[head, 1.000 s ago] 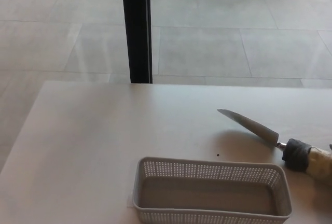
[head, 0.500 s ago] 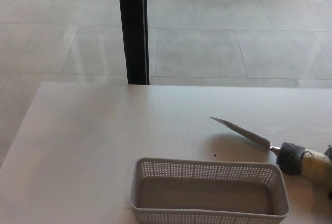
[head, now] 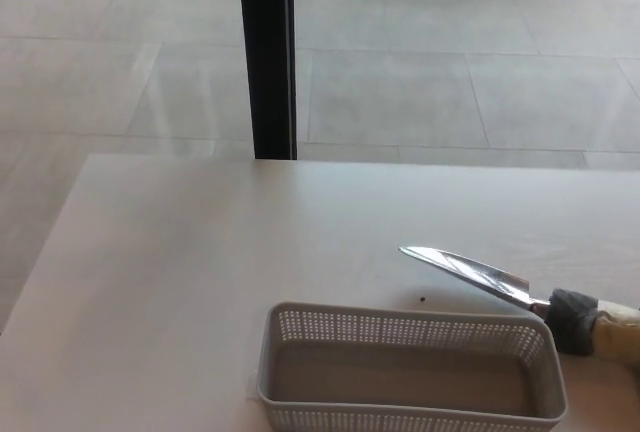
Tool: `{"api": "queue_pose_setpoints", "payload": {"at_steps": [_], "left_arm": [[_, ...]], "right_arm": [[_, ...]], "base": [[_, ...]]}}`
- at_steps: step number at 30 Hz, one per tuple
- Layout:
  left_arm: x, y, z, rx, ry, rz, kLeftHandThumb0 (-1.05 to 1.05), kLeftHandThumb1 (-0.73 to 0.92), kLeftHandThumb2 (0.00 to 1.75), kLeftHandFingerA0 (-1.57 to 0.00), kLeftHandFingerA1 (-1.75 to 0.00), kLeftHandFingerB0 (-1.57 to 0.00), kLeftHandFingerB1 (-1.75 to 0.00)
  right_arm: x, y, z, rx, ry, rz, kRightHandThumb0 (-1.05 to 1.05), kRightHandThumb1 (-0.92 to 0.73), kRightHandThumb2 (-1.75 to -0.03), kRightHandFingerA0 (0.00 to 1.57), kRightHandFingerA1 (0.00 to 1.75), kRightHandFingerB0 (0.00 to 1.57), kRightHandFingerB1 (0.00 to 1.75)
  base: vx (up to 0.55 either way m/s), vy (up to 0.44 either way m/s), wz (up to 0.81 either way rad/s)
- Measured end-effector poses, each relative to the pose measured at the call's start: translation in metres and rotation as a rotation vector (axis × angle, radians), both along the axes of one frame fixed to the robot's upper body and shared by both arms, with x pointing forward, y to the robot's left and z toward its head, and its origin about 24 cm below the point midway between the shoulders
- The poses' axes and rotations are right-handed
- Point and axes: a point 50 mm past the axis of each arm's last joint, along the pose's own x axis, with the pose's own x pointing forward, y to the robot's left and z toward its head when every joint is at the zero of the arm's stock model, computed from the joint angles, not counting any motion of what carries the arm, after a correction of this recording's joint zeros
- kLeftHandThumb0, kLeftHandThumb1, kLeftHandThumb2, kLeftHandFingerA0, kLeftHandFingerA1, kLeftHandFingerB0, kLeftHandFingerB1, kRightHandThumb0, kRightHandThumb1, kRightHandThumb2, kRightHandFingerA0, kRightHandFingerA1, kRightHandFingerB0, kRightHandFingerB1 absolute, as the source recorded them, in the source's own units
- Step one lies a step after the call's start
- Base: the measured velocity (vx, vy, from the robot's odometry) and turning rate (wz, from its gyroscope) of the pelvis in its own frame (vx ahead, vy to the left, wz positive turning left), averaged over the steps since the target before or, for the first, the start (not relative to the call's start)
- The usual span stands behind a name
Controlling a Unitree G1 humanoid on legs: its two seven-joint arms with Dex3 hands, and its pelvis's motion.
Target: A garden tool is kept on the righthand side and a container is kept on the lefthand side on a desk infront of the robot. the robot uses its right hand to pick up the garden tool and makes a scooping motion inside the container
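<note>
We take the garden tool (head: 480,277) for a narrow trowel: a polished metal blade tapering to a point, joined through a dark collar to a pale handle that runs off the table's right edge. We judge it stiff and fairly light, the bright blade slick and thin-edged, so the handle past the collar is the place to hold it. It hangs near the table's right edge, tip aimed left, its blade just above and behind the far right corner of the container (head: 410,367). Whether it clears the table we cannot say for sure, though a shadow lies beneath it.

Neither of our hands shows, so we cannot tell how the fingers lie on the handle.

The container is a perforated grey plastic basket at the table's near edge, empty, probably light enough to slide under a scoop. The table (head: 190,252) is plain white. Beyond its far edge stands a black post (head: 266,52) on tiled floor (head: 450,82).

We read no brand, label or writing anywhere.
</note>
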Motion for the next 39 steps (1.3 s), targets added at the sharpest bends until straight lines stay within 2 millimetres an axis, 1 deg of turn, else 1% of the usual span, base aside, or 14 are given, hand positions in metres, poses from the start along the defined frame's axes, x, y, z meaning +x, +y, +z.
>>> {"api": "queue_pose_setpoints", "payload": {"at_steps": [3, 6, 7, 9, 10, 13, 15, 16, 31, 32, 33, 34, 36, 39], "left_arm": [[0.001, 0.000, 0.000, 0.000, -0.003, -0.002, -0.76, 0.04, 1.10, -0.93, -1.04, -0.82, -0.95], [0.002, 0.000, 0.000, 0.000, -0.003, -0.007, -0.76, 0.04, 1.11, -0.94, -1.03, -0.82, -0.95], [0.003, 0.000, 0.000, 0.000, -0.004, -0.008, -0.76, 0.04, 1.11, -0.92, -1.04, -0.82, -0.96], [0.005, 0.000, 0.000, 0.000, -0.008, -0.011, -0.75, 0.04, 1.10, -0.93, -1.03, -0.82, -0.95], [0.006, 0.000, 0.000, 0.000, -0.011, -0.012, -0.73, -0.01, 1.14, -0.95, -1.04, -0.83, -0.96], [0.009, 0.000, 0.001, 0.002, -0.015, -0.019, -0.73, -0.01, 1.13, -0.97, -1.03, -0.85, -0.95], [0.009, 0.001, 0.002, 0.006, -0.017, -0.023, -0.70, 0.04, 1.10, -1.04, -1.06, -0.90, -0.97], [0.010, 0.002, 0.003, 0.008, -0.018, -0.025, -0.71, -0.02, 1.14, -0.94, -1.03, -0.84, -0.95], [0.013, 0.009, 0.008, 0.026, -0.023, -0.023, -0.72, 0.01, 1.11, -0.92, -1.05, -0.81, -0.96], [0.013, 0.009, 0.008, 0.026, -0.024, -0.023, -0.74, 0.02, 1.11, -0.92, -1.05, -0.81, -0.97], [0.013, 0.009, 0.008, 0.026, -0.025, -0.023, -0.74, -0.01, 1.13, -0.95, -1.05, -0.82, -0.97], [0.013, 0.009, 0.008, 0.026, -0.026, -0.023, -0.71, 0.05, 1.10, -1.05, -1.09, -0.88, -0.98], [0.014, 0.009, 0.008, 0.027, -0.028, -0.024, -0.75, 0.02, 1.11, -0.93, -1.03, -0.84, -0.95], [0.015, 0.009, 0.008, 0.025, -0.031, -0.027, -0.76, 0.04, 1.10, -0.93, -1.03, -0.84, -0.94]], "right_arm": [[-0.001, -0.001, 0.001, 0.082, -0.065, -0.028, 0.03, -0.47, -0.93, 0.83, 1.75, 0.67, 1.65], [-0.004, -0.006, 0.003, 0.134, -0.132, -0.058, 0.07, -0.49, -0.76, 0.82, 1.75, 0.66, 1.52], [-0.004, -0.007, 0.004, 0.136, -0.143, -0.062, 0.02, -0.47, -0.90, 1.16, 1.34, 0.91, 1.14], [-0.004, -0.011, 0.008, 0.145, -0.188, -0.077, -0.03, -0.48, -0.90, 1.15, 1.34, 0.90, 1.15], [-0.004, -0.012, 0.010, 0.147, -0.206, -0.083, 0.00, -0.56, -0.73, 0.81, 1.73, 0.72, 1.43], [-0.004, -0.022, 0.023, 0.141, -0.283, -0.104, -0.18, -0.47, -1.01, 1.19, 1.37, 0.92, 1.20], [-0.003, -0.032, 0.038, 0.120, -0.343, -0.108, -0.21, -0.47, -1.03, 1.19, 1.37, 0.92, 1.21], [-0.003, -0.037, 0.046, 0.108, -0.373, -0.108, -0.18, -0.53, -0.97, 0.89, 1.75, 0.72, 1.53], [0.003, -0.047, 0.124, 0.060, -0.612, 0.059, -0.22, -0.47, -1.14, 0.95, 1.75, 0.77, 1.53], [0.002, -0.047, 0.127, 0.065, -0.610, 0.068, -0.31, -0.46, -1.15, 1.21, 1.41, 0.95, 1.27], [0.002, -0.048, 0.129, 0.066, -0.607, 0.075, -0.23, -0.47, -1.20, 0.93, 1.75, 0.74, 1.59], [0.002, -0.048, 0.132, 0.069, -0.601, 0.087, -0.32, -0.47, -1.16, 1.19, 1.40, 0.95, 1.28], [0.000, -0.050, 0.136, 0.067, -0.584, 0.107, -0.24, -0.50, -1.15, 0.90, 1.75, 0.72, 1.60], [-0.002, -0.053, 0.142, 0.053, -0.553, 0.134, -0.29, -0.52, -1.16, 0.92, 1.75, 0.73, 1.59]], "base": [[0.00, 0.000, 0.00], [0.00, 0.000, 0.00], [0.00, 0.000, 0.00], [0.00, 0.000, 0.00], [0.00, 0.000, 0.00], [0.00, 0.000, 0.00], [0.00, 0.000, 0.00], [0.00, 0.000, 0.00], [0.00, 0.000, 0.00], [0.00, 0.000, 0.00], [0.00, 0.000, 0.00], [0.00, 0.000, 0.00], [0.00, 0.000, 0.00], [0.00, 0.000, 0.00]]}}
